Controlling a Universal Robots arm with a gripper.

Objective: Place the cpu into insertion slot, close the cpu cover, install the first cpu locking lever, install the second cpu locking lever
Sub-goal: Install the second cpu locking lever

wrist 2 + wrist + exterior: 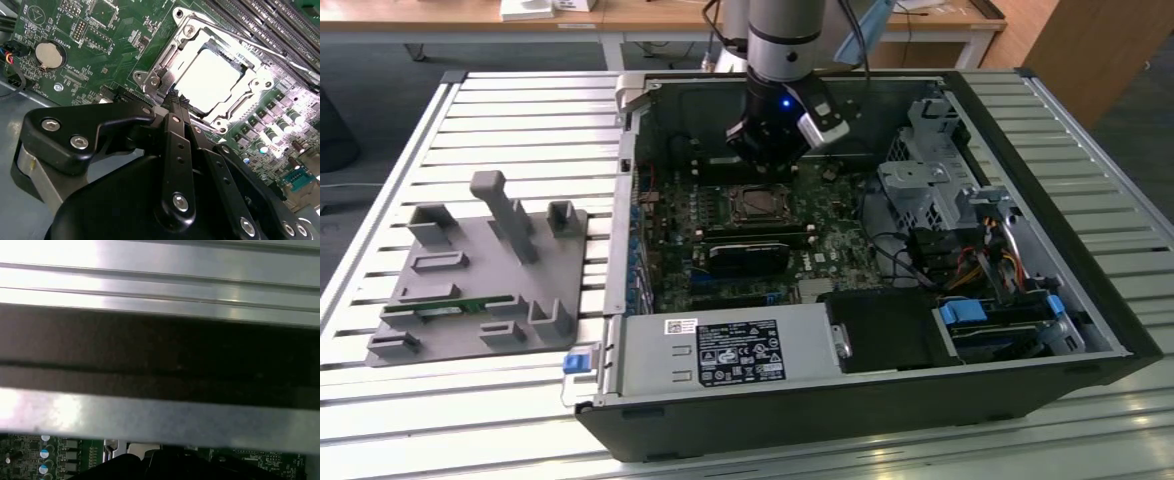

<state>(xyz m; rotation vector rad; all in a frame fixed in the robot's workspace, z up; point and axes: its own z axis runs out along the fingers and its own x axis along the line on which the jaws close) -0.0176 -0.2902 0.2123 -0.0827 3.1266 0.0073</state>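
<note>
The hand (177, 100) hangs low inside the open case (1067, 300), its black fingers (176, 145) pressed together and clenched on nothing, tips right at the near edge of the cover (160, 65). Just beyond the tips, the cpu (207, 80) lies seated in the slot (757, 205), its pale top bright through the cover's window, the cover lying flat over it. A coin cell (49, 55) sits on the green board (75, 75), well off to one side of the hand. In the exterior view, a grey fixture (480, 275) rests on the slatted surface (520, 110) outside the case.
</note>
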